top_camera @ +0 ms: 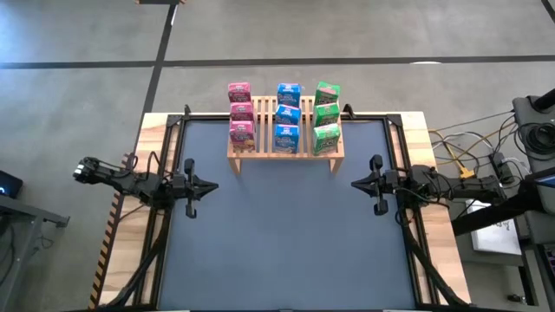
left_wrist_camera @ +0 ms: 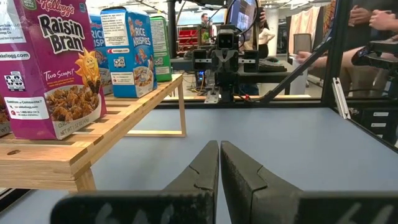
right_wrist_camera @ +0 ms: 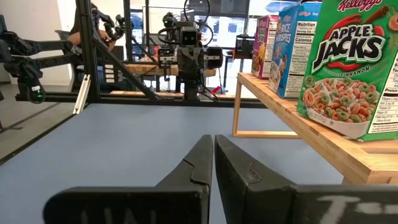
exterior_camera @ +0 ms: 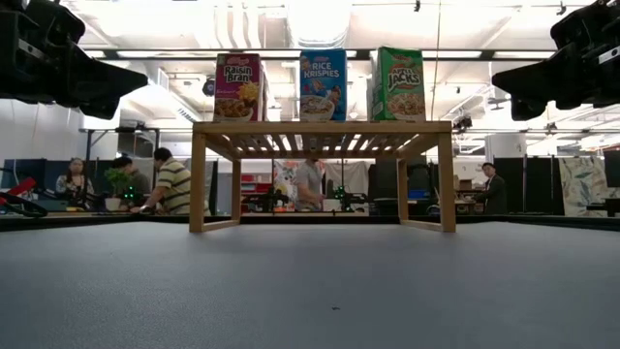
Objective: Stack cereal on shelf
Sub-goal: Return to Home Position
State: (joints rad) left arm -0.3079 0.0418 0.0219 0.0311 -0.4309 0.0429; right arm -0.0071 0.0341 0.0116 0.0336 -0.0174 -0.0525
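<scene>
The wooden slatted shelf stands on its short legs at the far middle of the dark mat. On its top stand cereal boxes in three rows: pink Raisin Bran, blue Rice Krispies, green Apple Jacks. My left gripper is shut at the mat's left edge and points level toward the right. My right gripper is shut at the right edge, pointing left. Both hang above the mat, well short of the shelf, with nothing between their fingers.
Bare dark mat lies between the two grippers and in front of the shelf. A black frame runs along the mat's sides. Cables and gear lie off the table's right. People sit at desks in the room behind.
</scene>
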